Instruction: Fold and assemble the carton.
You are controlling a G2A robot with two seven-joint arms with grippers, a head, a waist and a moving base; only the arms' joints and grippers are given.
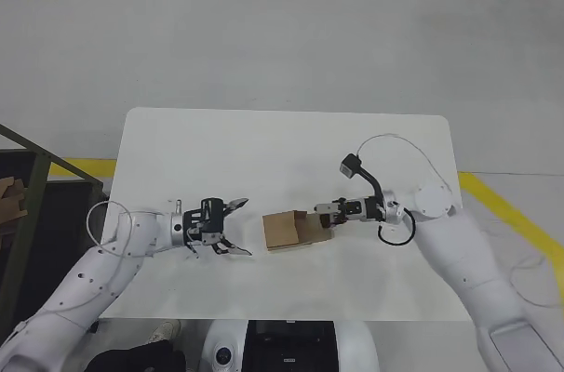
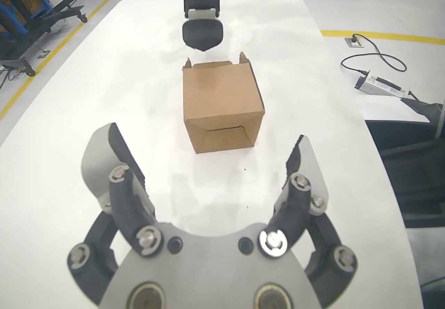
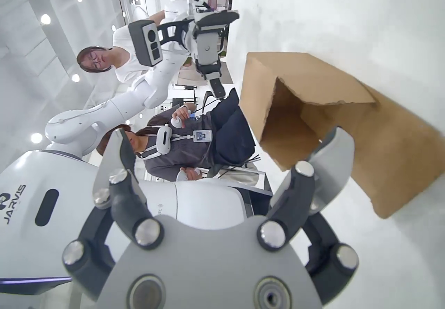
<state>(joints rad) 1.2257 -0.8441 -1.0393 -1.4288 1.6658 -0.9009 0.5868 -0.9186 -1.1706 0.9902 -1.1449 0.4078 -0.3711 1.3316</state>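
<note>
A small brown carton (image 1: 289, 230) lies on its side on the white table (image 1: 263, 149), between my two arms. In the left wrist view the carton (image 2: 222, 98) shows a folded end facing my left gripper (image 2: 207, 133), which stands open a short way off with nothing between its fingers. My left gripper (image 1: 232, 238) is left of the box in the top view. My right gripper (image 1: 320, 217) is at the carton's other, open end. There the carton (image 3: 382, 136) has loose flaps, and my right gripper (image 3: 226, 147) is open, with its fingers clear of the flaps.
A dark rack holding flat cardboard (image 1: 3, 209) stands off the table's left side. A power strip and cable (image 2: 379, 84) lie on the floor past the table edge. Bare table surface lies beyond the carton, toward the far edge.
</note>
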